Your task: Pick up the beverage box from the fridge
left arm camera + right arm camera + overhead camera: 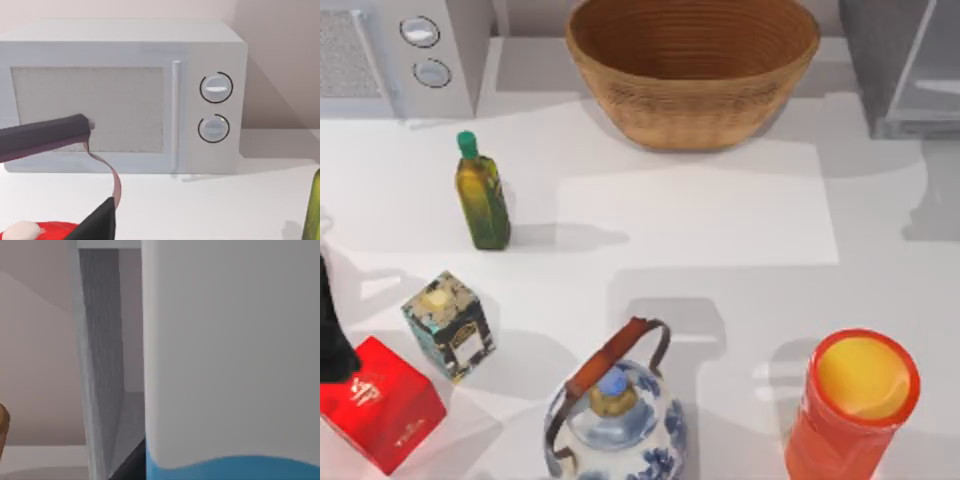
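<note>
The beverage box (230, 355) looms very close in the right wrist view, with its white top and a sky-blue band low down. It is held in my right gripper in front of the fridge (100, 370), whose grey speckled wall rises beside it. From above, the fridge (895, 65) is at the table's back right corner. My right arm is out in front of it, holding the box. My left gripper (100, 165) hangs open just above the red box (45, 231) at the front left, holding nothing. The left arm (330, 340) is the dark shape at the left edge.
A light grey microwave (405, 50) stands back left and a wicker basket (692, 70) back centre. An olive oil bottle (482, 195), a teal-and-black box (448, 325), the red box (378, 405), a blue-white teapot (615, 415) and an orange cup (855, 405) stand about the table.
</note>
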